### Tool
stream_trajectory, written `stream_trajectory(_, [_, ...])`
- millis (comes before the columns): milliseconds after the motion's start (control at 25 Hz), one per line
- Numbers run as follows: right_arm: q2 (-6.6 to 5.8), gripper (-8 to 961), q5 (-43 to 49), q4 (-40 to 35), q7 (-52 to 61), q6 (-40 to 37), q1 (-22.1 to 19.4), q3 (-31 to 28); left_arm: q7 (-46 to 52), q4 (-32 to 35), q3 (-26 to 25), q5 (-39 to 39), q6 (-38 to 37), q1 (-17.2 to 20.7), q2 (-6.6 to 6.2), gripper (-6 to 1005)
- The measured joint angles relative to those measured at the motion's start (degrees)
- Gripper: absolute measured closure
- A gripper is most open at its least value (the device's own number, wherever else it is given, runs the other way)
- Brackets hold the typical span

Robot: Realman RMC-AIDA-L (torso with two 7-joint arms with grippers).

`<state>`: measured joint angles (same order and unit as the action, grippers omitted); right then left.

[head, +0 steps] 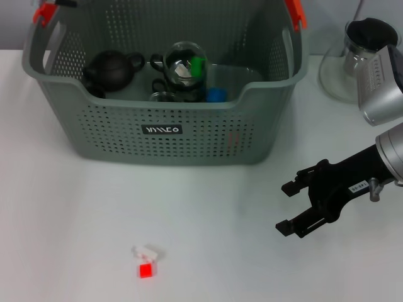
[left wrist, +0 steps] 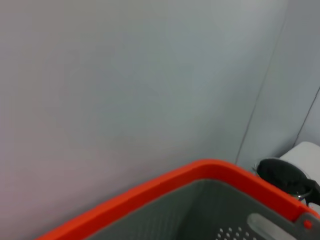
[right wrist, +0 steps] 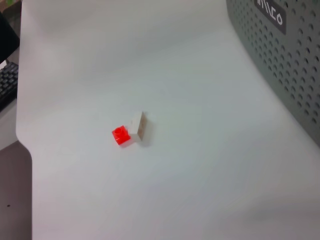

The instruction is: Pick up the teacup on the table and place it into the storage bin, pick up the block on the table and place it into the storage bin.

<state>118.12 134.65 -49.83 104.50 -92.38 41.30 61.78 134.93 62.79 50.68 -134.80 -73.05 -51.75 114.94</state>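
While a glass teacup (head: 183, 65) appears to lie already inside the storage bin (head: 165, 123), the block (head: 145, 262) is left on the table (head: 63, 220), well apart from the wide-open, empty right gripper (head: 287, 207), which is holding still.

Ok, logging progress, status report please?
Right gripper open, empty, above table right of block. Left gripper unseen. Block on table, outside storage bin. Path clear.
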Motion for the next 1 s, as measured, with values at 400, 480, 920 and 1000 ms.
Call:
stream_trajectory(400, [0.01, 8, 0.0, 0.0, 0.5, 0.3, 0.0, 0.1, -5.6, 21.4, 0.2, 8.5, -19.8, 7.3, 2.50, 221])
stream_trajectory(480, [0.01, 9, 0.0, 0.0, 0.5, 0.4, 0.0, -0.1, -10.2, 28.0, 0.9, 9.9, -28.1, 9.7, 4.04, 182])
stream_trajectory(920, [0.08, 8, 0.0, 0.0, 1.2, 1.1, 0.1, -0.2, -13.9, 41.0, 11.5, 5.3, -36.4, 22.4, 8.88, 30])
stream_trajectory(1000, [0.08, 8, 0.0, 0.0, 1.6, 1.2, 0.1, -0.2, -11.7, 41.3, 15.1, 2.0, -36.4, 23.9, 9.26, 30])
